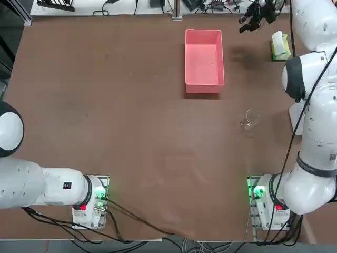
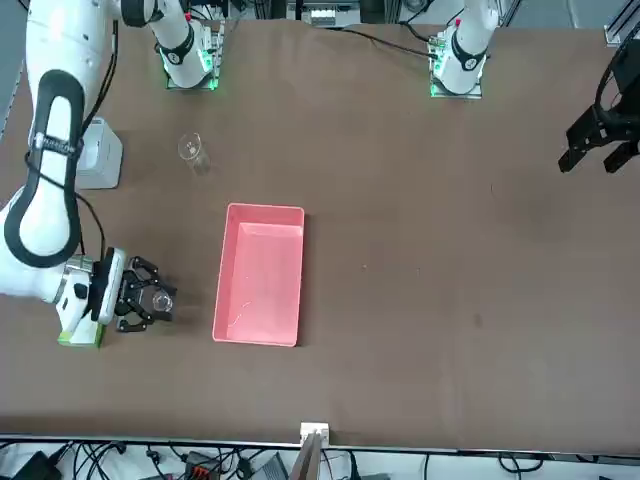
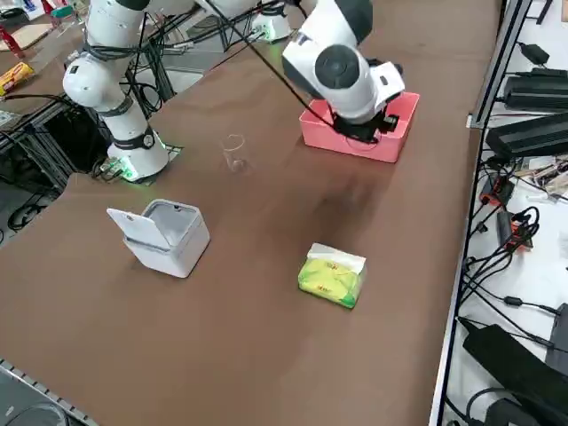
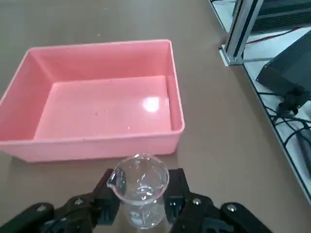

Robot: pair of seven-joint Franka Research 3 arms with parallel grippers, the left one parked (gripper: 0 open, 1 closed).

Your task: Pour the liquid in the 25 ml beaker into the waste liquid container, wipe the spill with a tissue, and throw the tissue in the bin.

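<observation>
We are holding the 25 ml beaker (image 4: 141, 194) clamped in the right gripper (image 4: 142, 198) near the waste liquid container (image 4: 176, 92); we should move away from it and set the beaker down.

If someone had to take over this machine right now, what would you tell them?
Right gripper: shut on the 25 ml beaker, held upright in the air beside the pink waste liquid container, no longer over it.
Larger beaker stands on the table; green tissue pack and white bin with its lid open sit near the table's right edge.
Done: beaker picked up, liquid poured.
Left: set the beaker down, wipe any spill with a tissue, bin it.
</observation>
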